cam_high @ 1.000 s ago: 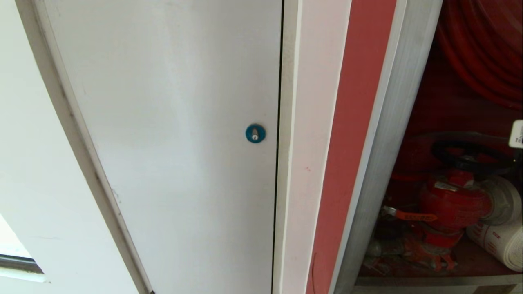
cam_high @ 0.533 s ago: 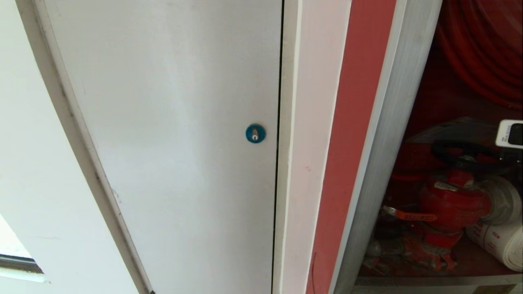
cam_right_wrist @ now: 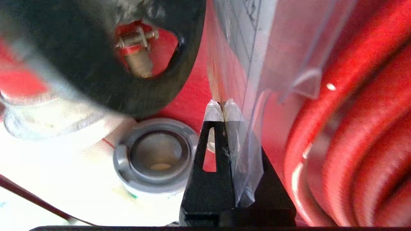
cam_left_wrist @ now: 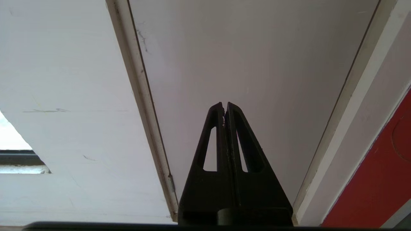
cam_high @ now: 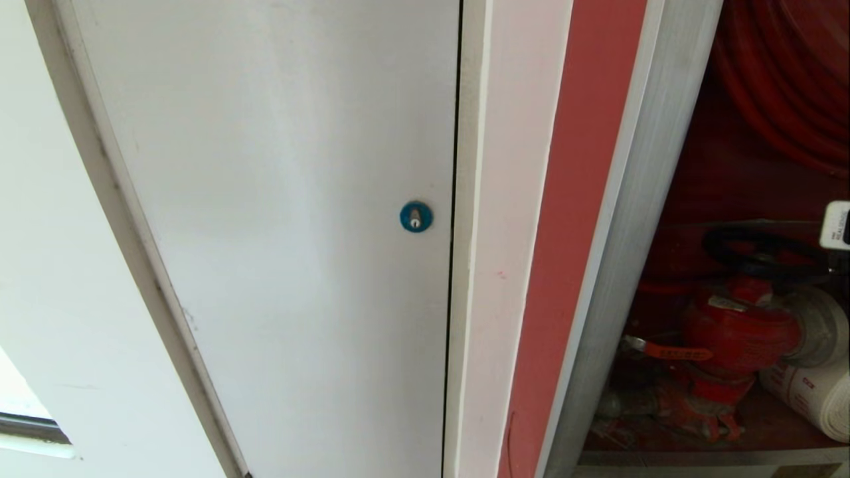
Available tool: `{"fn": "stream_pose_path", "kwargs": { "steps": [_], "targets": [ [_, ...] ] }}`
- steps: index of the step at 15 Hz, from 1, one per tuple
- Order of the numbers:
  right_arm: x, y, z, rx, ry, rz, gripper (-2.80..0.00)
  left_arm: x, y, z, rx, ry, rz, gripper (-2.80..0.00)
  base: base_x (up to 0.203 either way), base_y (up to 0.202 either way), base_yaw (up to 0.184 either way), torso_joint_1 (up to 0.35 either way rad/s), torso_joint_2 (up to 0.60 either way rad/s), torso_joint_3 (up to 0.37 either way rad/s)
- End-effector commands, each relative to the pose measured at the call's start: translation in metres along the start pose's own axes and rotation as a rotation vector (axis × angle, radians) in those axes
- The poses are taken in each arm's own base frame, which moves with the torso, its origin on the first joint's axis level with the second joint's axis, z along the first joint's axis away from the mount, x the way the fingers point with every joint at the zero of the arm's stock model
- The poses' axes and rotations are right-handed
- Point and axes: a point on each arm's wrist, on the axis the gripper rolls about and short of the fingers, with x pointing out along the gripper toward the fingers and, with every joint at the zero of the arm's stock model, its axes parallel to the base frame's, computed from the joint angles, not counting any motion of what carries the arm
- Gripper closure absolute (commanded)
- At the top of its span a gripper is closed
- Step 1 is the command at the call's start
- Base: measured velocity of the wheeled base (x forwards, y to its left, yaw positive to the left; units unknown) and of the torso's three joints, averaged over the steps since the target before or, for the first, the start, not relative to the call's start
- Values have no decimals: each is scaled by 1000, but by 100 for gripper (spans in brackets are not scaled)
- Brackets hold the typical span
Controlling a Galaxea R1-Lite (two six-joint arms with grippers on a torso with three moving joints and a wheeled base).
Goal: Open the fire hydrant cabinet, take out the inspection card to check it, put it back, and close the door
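Right wrist view: right gripper [cam_right_wrist: 222, 107], inside the fire hydrant cabinet [cam_high: 730, 199], pinches the inspection card [cam_right_wrist: 239, 48] edge, apparently in a clear sleeve, beside the red hose reel [cam_right_wrist: 359, 128]. Left gripper [cam_left_wrist: 224, 106], fingers pressed together, faces a white door [cam_left_wrist: 240, 57].

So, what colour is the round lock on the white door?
The round lock is blue; the head view shows it best.

No lettering is legible; printing on the orange valve tag [cam_high: 669, 352] and rolled hose [cam_high: 810, 395] is too small.
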Motion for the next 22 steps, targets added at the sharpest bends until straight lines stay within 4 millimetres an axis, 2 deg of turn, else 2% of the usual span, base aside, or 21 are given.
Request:
{"fn": "stream_pose_path", "kwargs": {
  "steps": [1,9,17,18,22],
  "targets": [
    [-7,0,0,-27,5,-13,0,0,0,0,0,1,0,0,0,0,0,0,0,0],
    [-8,4,-14,-97,73,4,0,0,0,0,0,1,0,0,0,0,0,0,0,0],
    [-1,6,-16,-103,116,23,0,0,0,0,0,1,0,0,0,0,0,0,0,0],
    [2,7,-17,-102,115,29,-280,0,0,0,0,1,0,0,0,0,0,0,0,0],
    [11,7,-16,-91,102,24,-280,0,0,0,0,1,0,0,0,0,0,0,0,0]
  ]
}}
